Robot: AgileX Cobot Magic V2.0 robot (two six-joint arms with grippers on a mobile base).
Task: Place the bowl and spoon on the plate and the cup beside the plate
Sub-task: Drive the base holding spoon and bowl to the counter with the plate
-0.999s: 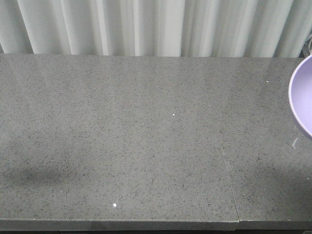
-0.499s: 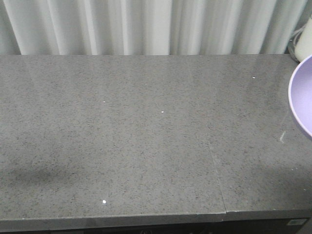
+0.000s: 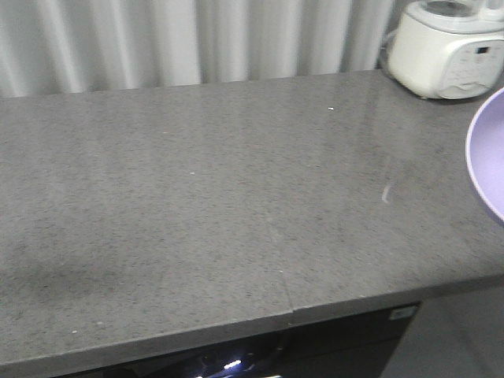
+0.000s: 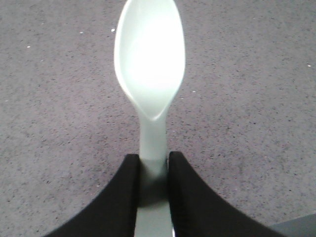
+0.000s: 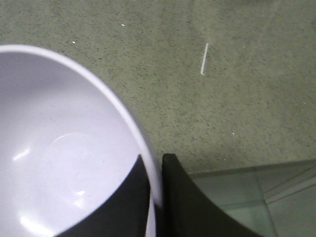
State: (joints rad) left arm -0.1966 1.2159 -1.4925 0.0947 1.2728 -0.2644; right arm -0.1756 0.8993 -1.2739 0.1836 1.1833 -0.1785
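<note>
your left gripper (image 4: 153,160) clamped on the spoon (image 4: 149,64) handle, scoop stretching ahead of its tips, open counter (image 4: 247,98) on both sides, your right gripper (image 5: 156,163) pinching the bowl (image 5: 59,148) rim, one finger inside, one outside, counter edge just beside the outer finger, floor (image 5: 256,197) beyond it

Glossy plastic spoon (image 4: 149,64); smooth plastic bowl (image 5: 64,148); speckled polished stone countertop (image 3: 197,197).

The bowl (image 3: 490,153) shows at the right edge over the grey counter (image 3: 197,220), a white cooker (image 3: 449,47) behind.
</note>
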